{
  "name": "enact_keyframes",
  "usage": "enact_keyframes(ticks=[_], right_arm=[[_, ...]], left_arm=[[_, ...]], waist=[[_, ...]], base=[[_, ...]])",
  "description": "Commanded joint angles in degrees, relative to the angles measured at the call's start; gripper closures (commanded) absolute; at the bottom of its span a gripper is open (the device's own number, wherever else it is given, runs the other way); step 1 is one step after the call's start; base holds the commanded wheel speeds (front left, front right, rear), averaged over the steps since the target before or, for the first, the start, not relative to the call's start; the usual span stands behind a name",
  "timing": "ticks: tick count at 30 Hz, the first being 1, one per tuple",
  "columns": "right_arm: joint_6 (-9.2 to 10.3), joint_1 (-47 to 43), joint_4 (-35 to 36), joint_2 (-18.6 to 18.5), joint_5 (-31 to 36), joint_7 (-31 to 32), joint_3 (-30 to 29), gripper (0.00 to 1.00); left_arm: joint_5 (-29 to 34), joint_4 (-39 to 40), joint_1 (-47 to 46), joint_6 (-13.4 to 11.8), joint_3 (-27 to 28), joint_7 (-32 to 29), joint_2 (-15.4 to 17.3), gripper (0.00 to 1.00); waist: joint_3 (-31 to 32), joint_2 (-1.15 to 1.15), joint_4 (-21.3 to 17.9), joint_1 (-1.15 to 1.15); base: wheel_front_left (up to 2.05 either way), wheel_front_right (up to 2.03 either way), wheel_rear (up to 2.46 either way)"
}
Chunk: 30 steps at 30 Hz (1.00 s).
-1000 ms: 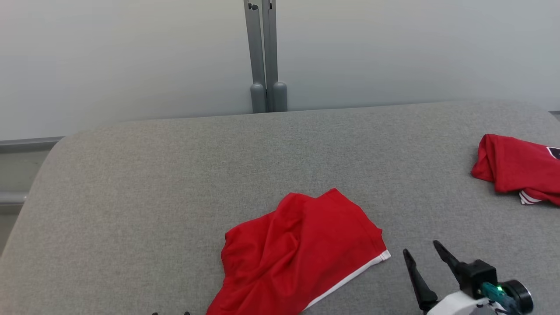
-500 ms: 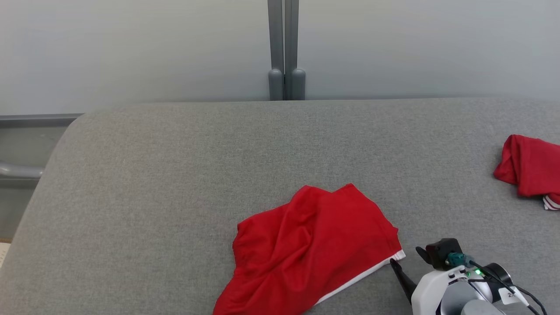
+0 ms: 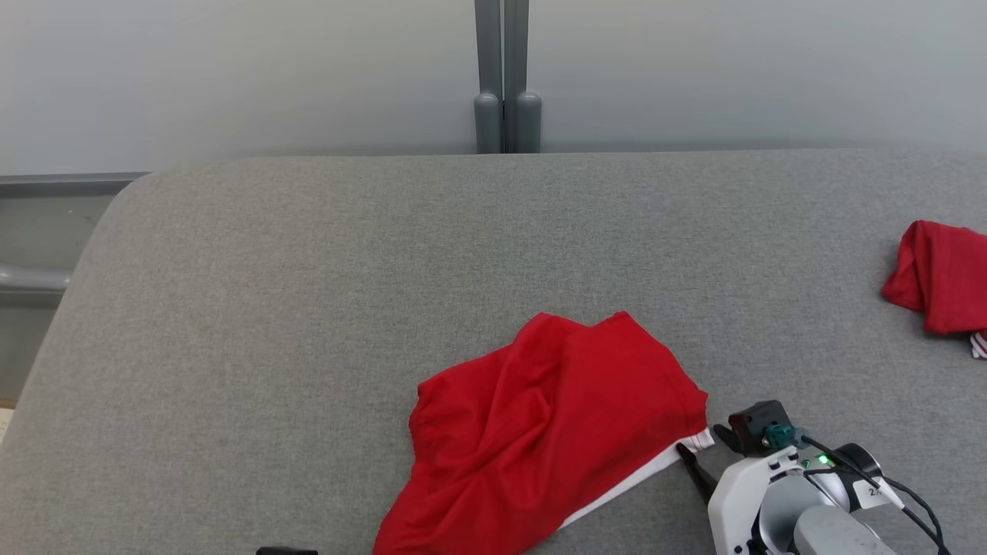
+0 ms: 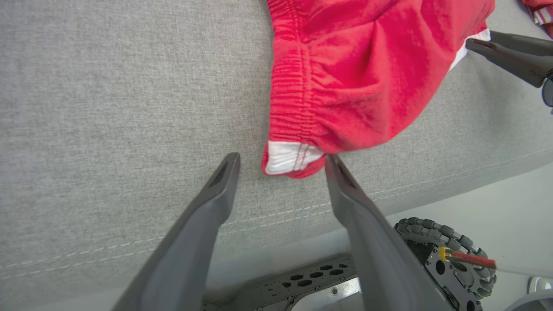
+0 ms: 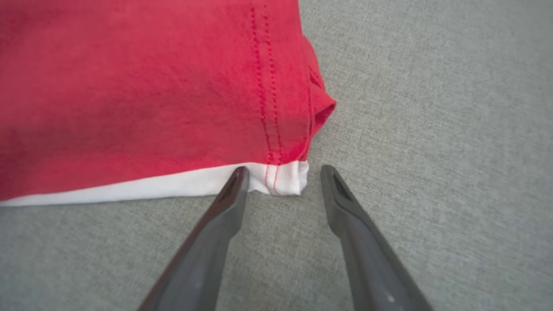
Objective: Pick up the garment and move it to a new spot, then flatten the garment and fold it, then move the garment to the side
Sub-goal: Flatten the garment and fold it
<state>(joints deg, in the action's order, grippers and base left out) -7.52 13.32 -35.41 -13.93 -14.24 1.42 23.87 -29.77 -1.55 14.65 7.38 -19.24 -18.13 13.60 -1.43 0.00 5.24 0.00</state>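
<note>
Grey cushion: right gripper jaws parted astride garment hem; left gripper jaws wide, empty.

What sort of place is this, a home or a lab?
Probably a test room, not a home: a grey fabric-covered worktop, a bare pale wall with grey metal posts.

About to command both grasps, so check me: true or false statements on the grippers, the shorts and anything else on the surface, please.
1. The right gripper straddles a corner of the white hem on the red shorts. True.
2. The left gripper is shut on the waistband. False: its jaws stand open, either side of the waistband's end.
3. The shorts lie flat and smooth. False: they are rumpled.
4. A second red garment lies far right on the grey padded surface. True.
</note>
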Motion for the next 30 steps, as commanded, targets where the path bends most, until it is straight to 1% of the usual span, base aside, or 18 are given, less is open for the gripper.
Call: enact_keyframes(ticks=[1, 2, 3, 4, 8, 10, 11, 12, 13, 14, 15, 16, 17, 19, 23, 25, 29, 30], right_arm=[[0.07, 0.7, -0.6, 0.1, -0.4, -0.1, 0.5, 0.25], [0.07, 0.8, -0.8, 0.1, -0.6, -0.1, 0.7, 0.32], [0.07, 1.1, -1.0, 0.1, -0.8, -0.3, 0.9, 0.44], [0.07, 1.2, -1.2, 0.1, -1.0, -0.4, 1.0, 0.53], [0.07, 1.3, -1.9, 0.1, -1.6, -0.4, 1.8, 0.66], [0.07, 1.5, -2.1, 0.0, -1.7, -0.4, 2.0, 0.69], [0.07, 1.6, -2.2, -0.1, -1.8, -0.5, 2.1, 0.72], [0.07, 1.7, -2.2, -0.1, -1.9, -0.5, 2.2, 0.85], [0.07, 1.7, -2.3, -0.2, -2.0, -0.5, 2.3, 0.95], [0.08, 1.8, -2.2, -0.4, -2.2, -0.6, 2.3, 1.0], [0.08, 1.9, -2.1, -0.5, -2.3, -0.7, 2.3, 1.0], [0.08, 1.9, -2.0, -0.7, -2.5, -0.9, 2.3, 1.0], [0.08, 1.8, -1.9, -0.9, -2.8, -0.8, 2.0, 1.0], [0.08, 1.1, -1.1, -1.0, -3.4, -0.1, 1.5, 1.0], [0.07, -2.4, 5.6, -2.2, -6.1, 1.5, -2.1, 1.0], [0.07, -5.5, 11.7, -3.3, -7.6, 3.8, -4.3, 1.0], [0.07, -12.6, 29.4, -6.0, -11.6, 10.5, -9.3, 1.0], [0.07, -14.8, 34.6, -6.6, -12.7, 12.6, -11.5, 1.0]], left_arm=[[-0.8, -0.4, -1.1, 0.2, -0.2, 0.5, 0.6, 0.0], [-1.0, -0.6, -1.3, 0.2, -0.4, 0.6, 0.7, 0.0], [-1.0, -0.9, -1.6, 0.2, -0.7, 0.9, 0.8, 0.0], [-1.1, -1.1, -1.8, 0.2, -0.8, 1.2, 0.7, 0.0], [-1.4, -1.8, -1.9, 0.2, -1.2, 1.7, 0.8, 0.0], [-1.4, -2.1, -2.1, 0.2, -1.4, 2.0, 0.9, 0.0], [-1.5, -2.3, -2.3, 0.2, -1.5, 2.1, 0.8, 0.0], [-1.8, -2.5, -2.3, 0.2, -1.8, 2.1, 0.8, 0.0], [-2.1, -2.6, -2.4, 0.2, -2.0, 2.2, 0.9, 0.09], [-2.4, -2.7, -2.5, 0.2, -2.0, 2.4, 0.8, 0.4], [-2.5, -2.9, -2.7, 0.2, -2.1, 2.6, 0.9, 0.68], [-2.9, -3.0, -3.0, 0.2, -2.4, 2.9, 0.9, 0.94], [-3.2, -3.0, -3.2, 0.2, -3.0, 3.3, 1.2, 1.0], [-4.1, -3.1, -3.4, 0.2, -4.0, 3.5, 1.5, 1.0], [-6.6, 0.3, -2.7, 0.2, -4.3, 4.1, 2.2, 1.0], [-8.2, 3.5, -1.5, 0.2, -3.7, 4.1, 2.7, 1.0], [-10.7, 12.8, 0.9, -0.3, -2.1, 3.8, 3.4, 1.0], [-11.4, 15.6, 1.4, -0.6, -1.9, 3.5, 3.4, 1.0]], waist=[[-0.2, 0.0, 0.0, 0.0], [-0.2, 0.0, 0.0, 0.0], [-0.2, 0.0, 0.0, 0.0], [-0.2, 0.0, -0.1, 0.0], [-0.1, 0.0, -0.2, 0.0], [-0.1, 0.0, -0.3, 0.0], [-0.1, 0.0, -0.3, 0.0], [-0.1, 0.0, -0.4, 0.0], [-0.1, 0.0, -0.4, 0.0], [-0.2, 0.0, -0.5, 0.0], [-0.2, 0.0, -0.5, 0.0], [-0.2, 0.0, -0.6, 0.0], [-0.1, 0.0, -0.6, 0.0], [0.0, 0.0, -0.7, 0.0], [0.6, 0.0, -1.0, 0.0], [1.0, 0.0, -1.4, 0.0], [1.2, 0.0, -3.4, 0.0], [1.0, 0.0, -3.9, 0.0]], base=[[0.0, 0.0, 0.0], [0.0, 0.0, 0.0], [0.0, 0.0, 0.0], [0.0, 0.0, 0.0], [0.0, 0.0, 0.0], [0.0, 0.0, 0.0], [0.0, 0.0, 0.0], [0.0, 0.0, 0.0], [0.0, 0.0, 0.0], [0.0, 0.0, 0.0], [0.0, 0.0, 0.0], [0.0, 0.0, 0.0], [0.0, 0.0, 0.0], [0.0, 0.0, 0.0], [0.0, 0.0, 0.0], [0.0, 0.0, 0.0], [0.0, 0.0, 0.0], [0.0, 0.0, 0.0]])
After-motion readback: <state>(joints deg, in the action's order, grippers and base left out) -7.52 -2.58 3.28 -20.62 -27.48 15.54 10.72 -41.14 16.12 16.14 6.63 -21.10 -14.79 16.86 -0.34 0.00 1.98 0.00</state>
